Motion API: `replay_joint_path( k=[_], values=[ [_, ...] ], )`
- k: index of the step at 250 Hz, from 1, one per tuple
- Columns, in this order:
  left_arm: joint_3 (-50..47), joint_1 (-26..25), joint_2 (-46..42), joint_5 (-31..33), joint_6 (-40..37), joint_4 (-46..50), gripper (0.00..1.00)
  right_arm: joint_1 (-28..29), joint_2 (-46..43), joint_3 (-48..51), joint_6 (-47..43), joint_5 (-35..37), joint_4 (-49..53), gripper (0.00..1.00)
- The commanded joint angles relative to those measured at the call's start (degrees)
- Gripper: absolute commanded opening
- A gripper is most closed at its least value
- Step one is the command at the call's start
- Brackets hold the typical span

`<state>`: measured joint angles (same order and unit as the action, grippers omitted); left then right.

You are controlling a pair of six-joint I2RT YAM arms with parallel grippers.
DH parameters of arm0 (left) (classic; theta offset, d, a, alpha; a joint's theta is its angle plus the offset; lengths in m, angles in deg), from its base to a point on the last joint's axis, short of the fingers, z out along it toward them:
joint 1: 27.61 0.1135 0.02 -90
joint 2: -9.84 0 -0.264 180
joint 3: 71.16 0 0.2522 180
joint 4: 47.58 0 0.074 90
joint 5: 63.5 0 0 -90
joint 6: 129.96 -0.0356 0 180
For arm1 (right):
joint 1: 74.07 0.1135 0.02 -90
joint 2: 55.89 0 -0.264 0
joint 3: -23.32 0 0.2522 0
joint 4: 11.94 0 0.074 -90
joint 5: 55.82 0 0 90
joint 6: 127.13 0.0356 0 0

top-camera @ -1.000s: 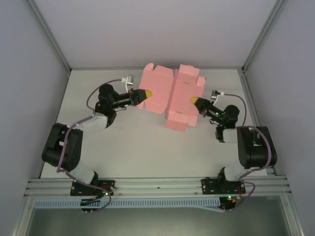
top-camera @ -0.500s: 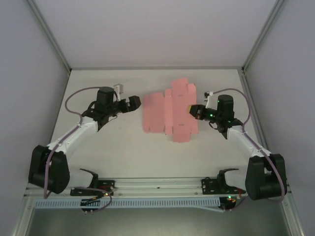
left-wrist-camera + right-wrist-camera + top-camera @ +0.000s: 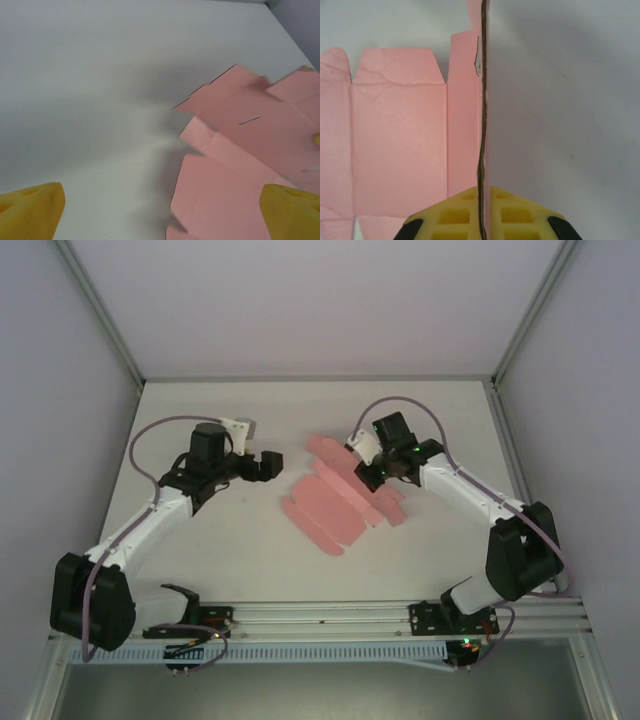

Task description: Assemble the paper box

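The paper box [image 3: 330, 502] is an unfolded pink card sheet with flaps, held slanted above the middle of the white table. My right gripper [image 3: 373, 474] is shut on the sheet's right edge. In the right wrist view the card [image 3: 400, 140] spreads out to the left and its pinched flap runs edge-on between the yellow fingers [image 3: 455, 215] of my right gripper [image 3: 481, 212]. My left gripper [image 3: 270, 465] stands open just left of the sheet and apart from it. In the left wrist view the sheet [image 3: 240, 150] lies ahead to the right of my left gripper [image 3: 162, 215], whose yellow fingertips [image 3: 30, 210] are spread wide.
The white table [image 3: 220, 550] is walled by grey panels at the left, right and back, with metal posts at the far corners. An aluminium rail [image 3: 320, 618] carrying both arm bases runs along the near edge. Bare tabletop lies in front of the sheet.
My left gripper has opened, let go of the sheet and drawn back to the left. The right arm has swung left with the sheet, which has come lower and turned slanted.
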<state>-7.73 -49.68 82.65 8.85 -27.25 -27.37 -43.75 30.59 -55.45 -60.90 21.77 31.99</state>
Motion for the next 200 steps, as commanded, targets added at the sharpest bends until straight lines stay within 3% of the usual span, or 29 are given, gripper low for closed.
replay_joint_path(
  k=[1,55,82,110,142,176,200],
  values=[
    [2.8,0.8,5.1,-9.5,-10.6,-4.6,1.00,1.5,1.6,-2.4,-17.2,-1.1,4.5,0.07],
    [2.4,2.6,12.4,-21.1,-23.0,-7.7,0.99,1.4,3.9,-6.2,-21.5,-4.5,5.1,0.10],
    [3.9,2.6,15.6,-27.9,-25.4,-8.0,0.91,1.4,5.3,-8.0,-22.6,-6.9,7.4,0.10],
    [5.8,2.7,18.0,-26.5,-26.5,-8.8,0.82,1.2,6.9,-10.0,-23.3,-8.2,10.1,0.10],
    [8.0,2.6,19.3,-27.0,-27.3,-8.2,0.59,0.1,7.7,-11.2,-23.3,-11.2,10.0,0.10],
    [7.6,2.4,18.3,-27.4,-29.5,-7.5,0.27,-2.1,7.3,-12.1,-22.0,-15.3,9.4,0.10],
    [6.7,2.2,17.7,-27.4,-29.8,-8.0,0.17,-2.8,6.5,-12.4,-21.5,-17.2,9.2,0.10]
  ],
)
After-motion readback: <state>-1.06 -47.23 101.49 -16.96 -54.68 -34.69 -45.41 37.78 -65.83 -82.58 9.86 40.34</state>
